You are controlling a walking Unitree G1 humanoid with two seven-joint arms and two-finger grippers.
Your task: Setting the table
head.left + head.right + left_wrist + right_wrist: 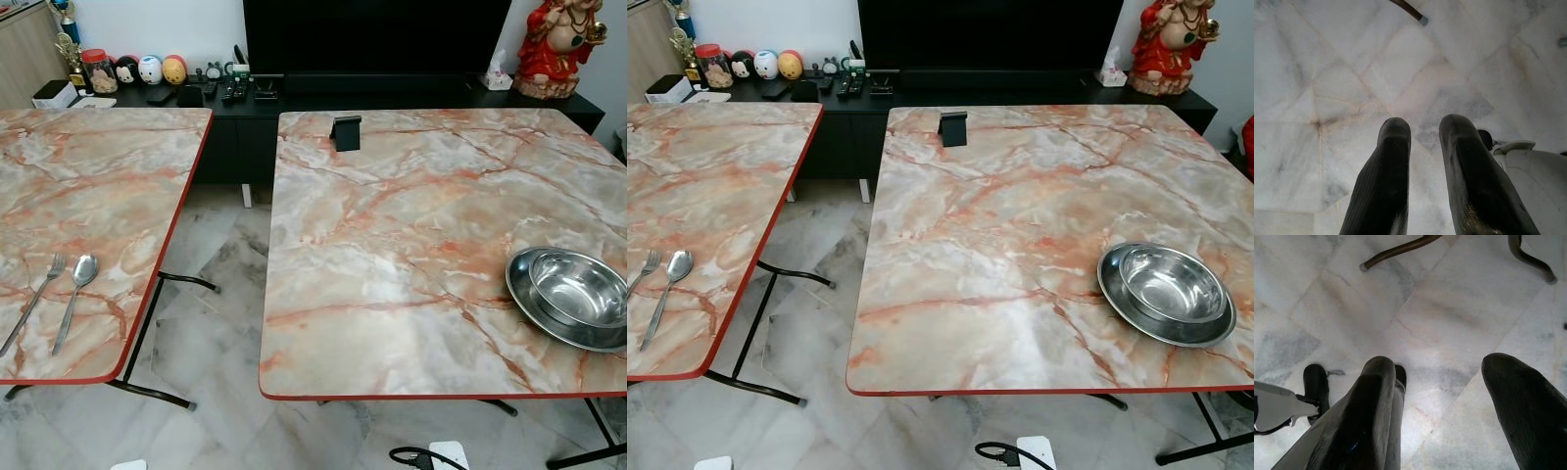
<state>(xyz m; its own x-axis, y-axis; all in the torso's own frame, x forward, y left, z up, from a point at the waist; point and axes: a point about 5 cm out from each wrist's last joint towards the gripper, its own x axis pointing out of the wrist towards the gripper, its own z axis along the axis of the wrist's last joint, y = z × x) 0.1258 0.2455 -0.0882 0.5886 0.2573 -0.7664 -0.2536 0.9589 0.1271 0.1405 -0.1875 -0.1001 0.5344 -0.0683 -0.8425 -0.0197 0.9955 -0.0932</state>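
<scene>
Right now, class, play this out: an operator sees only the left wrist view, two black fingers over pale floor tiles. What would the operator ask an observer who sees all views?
Operator: Is there any cutlery?
Observer: Yes, a fork and a spoon lie side by side on the left table.
Operator: Any dishes?
Observer: A steel bowl sits in a steel plate near the right table's front right corner.
Operator: What is the right gripper doing?
Observer: It hangs open over the floor, as does the left gripper.
</scene>
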